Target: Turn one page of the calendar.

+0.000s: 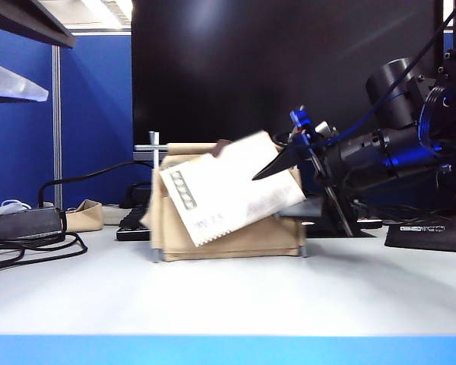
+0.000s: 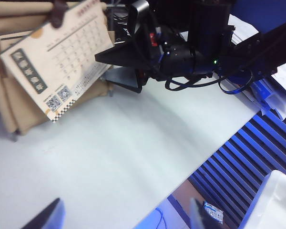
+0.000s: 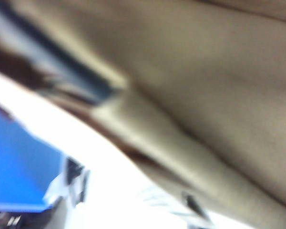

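Note:
The calendar (image 1: 235,239) stands mid-table on its beige canvas stand, with silver rods (image 1: 155,152). Its front page (image 1: 228,190) is lifted and tilted, lower edge swung out; the left wrist view shows the page (image 2: 62,62) with its date grid. My right gripper (image 1: 267,173) reaches in from the right. Its two black fingers (image 2: 121,52) stand apart on either side of the page's right edge, the upper one touching it. The right wrist view is blurred, showing mostly beige canvas (image 3: 219,95) and white paper (image 3: 133,200). My left gripper (image 2: 126,219) hovers open over bare table, off to the side of the calendar.
A black monitor (image 1: 289,68) fills the back. A black keyboard (image 1: 133,224), a beige pouch (image 1: 83,215), and a power brick with cables (image 1: 23,224) lie at the left. A black pad (image 1: 429,236) lies at the right. The table's blue front edge (image 1: 228,350) runs across.

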Robot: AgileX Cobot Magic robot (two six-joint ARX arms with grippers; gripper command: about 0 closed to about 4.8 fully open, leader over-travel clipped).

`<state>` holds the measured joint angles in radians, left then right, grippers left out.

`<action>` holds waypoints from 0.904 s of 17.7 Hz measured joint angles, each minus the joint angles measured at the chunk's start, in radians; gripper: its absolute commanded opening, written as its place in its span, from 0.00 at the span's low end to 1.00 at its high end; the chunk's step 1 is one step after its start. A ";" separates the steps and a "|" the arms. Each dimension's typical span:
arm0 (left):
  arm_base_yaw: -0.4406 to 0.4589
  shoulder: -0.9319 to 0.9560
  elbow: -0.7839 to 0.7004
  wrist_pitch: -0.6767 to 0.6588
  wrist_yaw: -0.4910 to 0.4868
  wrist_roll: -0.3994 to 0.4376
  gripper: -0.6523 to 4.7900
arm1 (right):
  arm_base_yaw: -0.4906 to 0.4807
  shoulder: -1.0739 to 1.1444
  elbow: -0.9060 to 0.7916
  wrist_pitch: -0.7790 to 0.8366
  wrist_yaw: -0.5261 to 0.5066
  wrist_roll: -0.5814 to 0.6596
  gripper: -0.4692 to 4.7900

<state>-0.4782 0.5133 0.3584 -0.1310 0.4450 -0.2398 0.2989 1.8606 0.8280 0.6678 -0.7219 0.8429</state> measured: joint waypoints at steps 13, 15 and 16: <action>0.000 0.000 0.000 0.000 -0.019 0.019 0.75 | 0.106 -0.001 0.001 0.311 -0.186 0.191 0.07; 0.000 0.000 0.000 0.000 -0.020 0.021 0.75 | 0.113 0.000 0.000 0.383 -0.194 0.255 0.07; 0.000 0.000 0.000 0.000 -0.023 0.023 0.75 | 0.113 -0.001 0.000 0.452 -0.195 0.303 0.07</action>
<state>-0.4782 0.5129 0.3584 -0.1307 0.4225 -0.2172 0.4122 1.8599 0.8280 1.1194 -0.9169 1.1454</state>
